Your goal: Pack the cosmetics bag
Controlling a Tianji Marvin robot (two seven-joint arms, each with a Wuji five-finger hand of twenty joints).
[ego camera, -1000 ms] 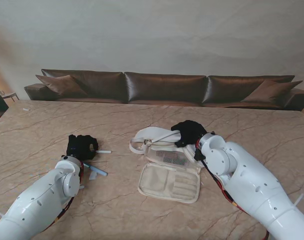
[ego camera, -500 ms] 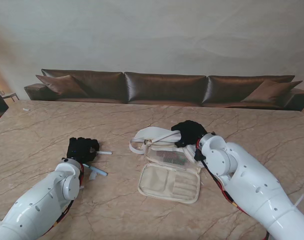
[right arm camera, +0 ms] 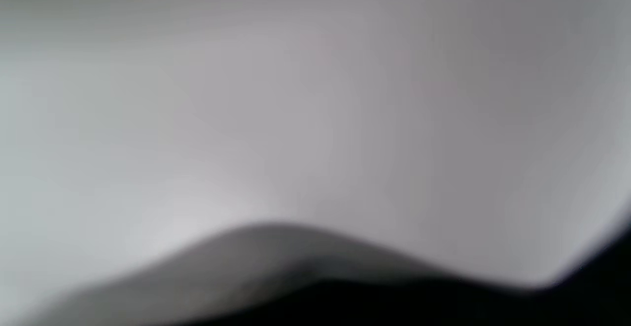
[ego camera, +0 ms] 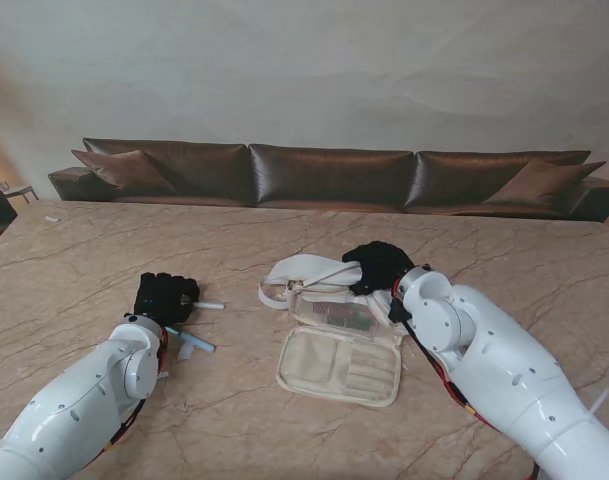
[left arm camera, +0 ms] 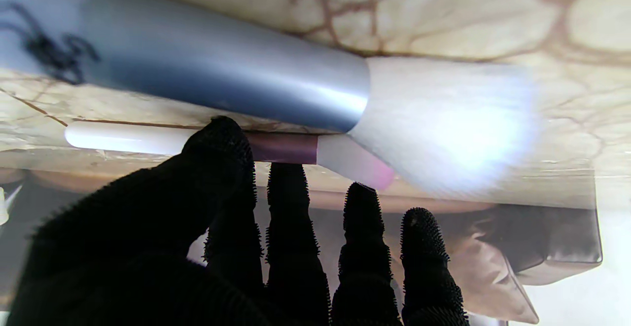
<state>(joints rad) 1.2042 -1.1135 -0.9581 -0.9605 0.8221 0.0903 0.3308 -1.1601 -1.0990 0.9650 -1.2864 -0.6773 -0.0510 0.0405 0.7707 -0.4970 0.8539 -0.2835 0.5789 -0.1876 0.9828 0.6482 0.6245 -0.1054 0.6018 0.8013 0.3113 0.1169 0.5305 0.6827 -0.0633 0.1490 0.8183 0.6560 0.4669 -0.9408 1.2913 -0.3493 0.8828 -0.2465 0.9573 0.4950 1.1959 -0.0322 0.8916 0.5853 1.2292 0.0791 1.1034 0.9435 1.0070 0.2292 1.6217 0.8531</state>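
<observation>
Now my left hand [ego camera: 165,297] has slid nearer me, fingers settling on the slim white brush [left arm camera: 162,138] without closing. My right hand [ego camera: 377,265] still pins the bag [ego camera: 346,345]; its grip I cannot tell.

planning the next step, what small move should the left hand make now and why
Probably close the fingers on the thin white stick: the left hand hovers over it, fingertips already touching, not yet gripping. The right hand holds the bag open.

My stand view looks down on the desk [ego camera: 104,250] from above the shoulders, facing a sofa [ego camera: 329,178]. Left wrist view sits very near the desk (shares the sofa). Right wrist view is pressed close, all blur.
</observation>
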